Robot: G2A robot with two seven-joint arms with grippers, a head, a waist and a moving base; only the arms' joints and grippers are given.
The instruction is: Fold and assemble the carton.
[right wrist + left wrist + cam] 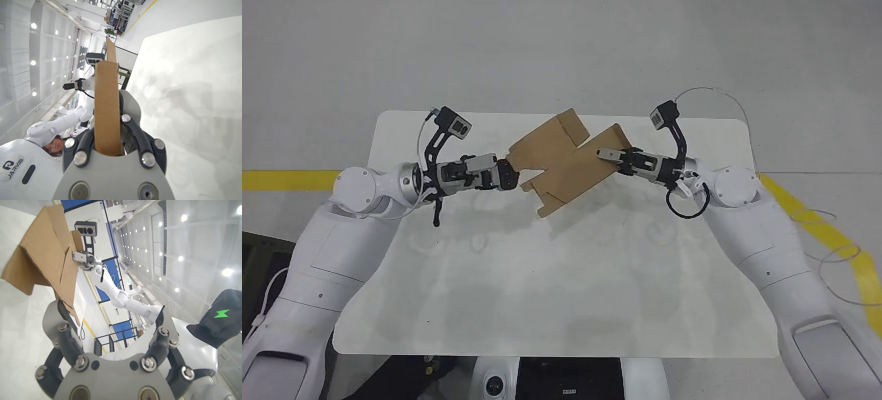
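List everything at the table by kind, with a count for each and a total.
Flat brown cardboard carton: 1
Grey metal robot claws: 2 (left claw, right claw)
White rounded table: 1
Total: 4

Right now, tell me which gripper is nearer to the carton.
Right. The right gripper is shut on a flap at one side of the carton, in contact. The left gripper is open at the carton's opposite edge, with a corner beside one finger, not clamped.
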